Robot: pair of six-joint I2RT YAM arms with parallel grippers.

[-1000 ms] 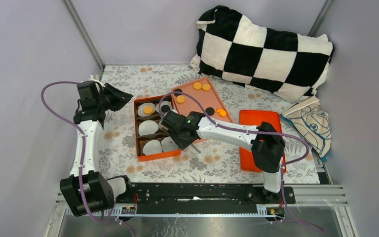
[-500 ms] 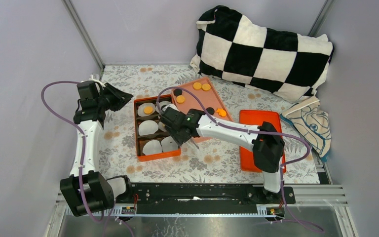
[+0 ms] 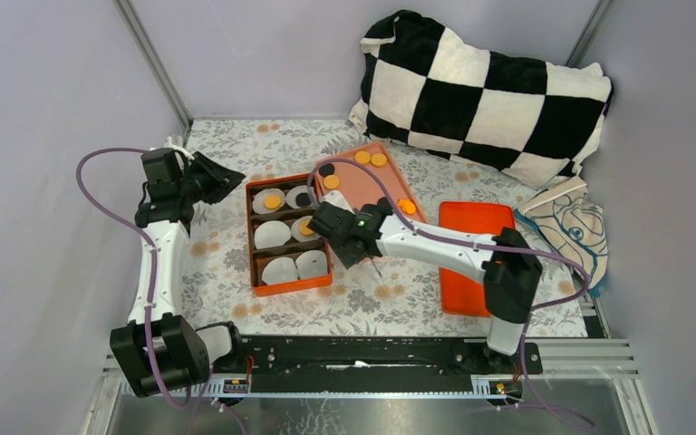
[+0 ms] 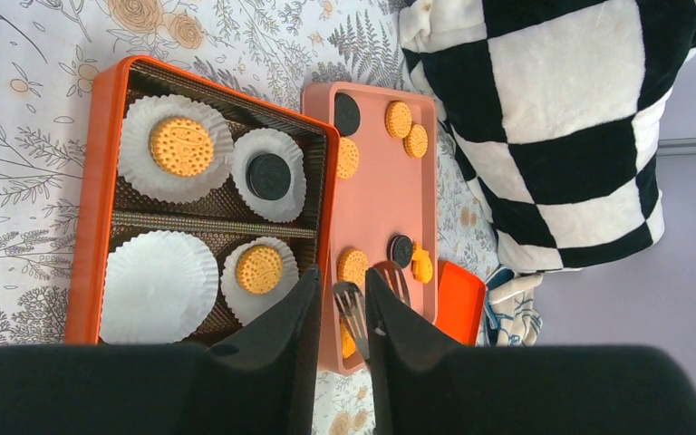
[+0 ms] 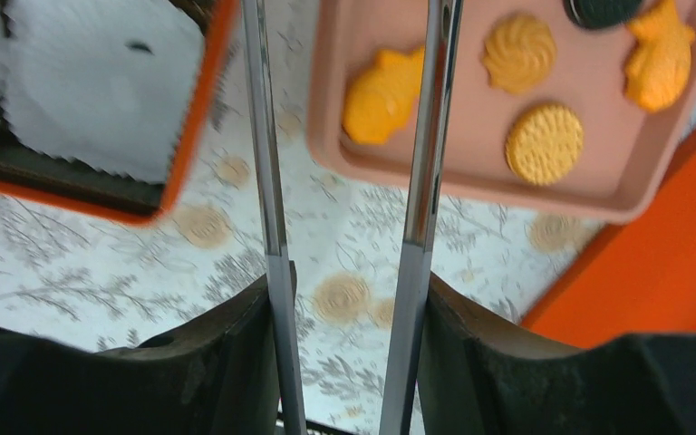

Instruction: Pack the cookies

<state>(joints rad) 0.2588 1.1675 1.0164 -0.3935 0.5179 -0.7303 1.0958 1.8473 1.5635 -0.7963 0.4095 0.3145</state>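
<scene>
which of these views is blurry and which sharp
right wrist view: smeared, the orange box and tablecloth soft, the cookies on the pink tray a bit clearer; left wrist view: crisp on the cookies, its own fingers a dark mass; top external view: sharp, evenly lit

The cookies [image 4: 181,146] are golden-orange, a few black. The paper cups [image 4: 157,288] are white. The box [image 4: 93,181] is orange, dark brown inside. The tray [image 4: 385,199] is salmon-pink and the lid [image 3: 471,231] bright orange. The pillow [image 3: 485,95] is black-and-white checked. The bench cover [image 4: 18,136] is white with grey ferns and tan flowers.
</scene>
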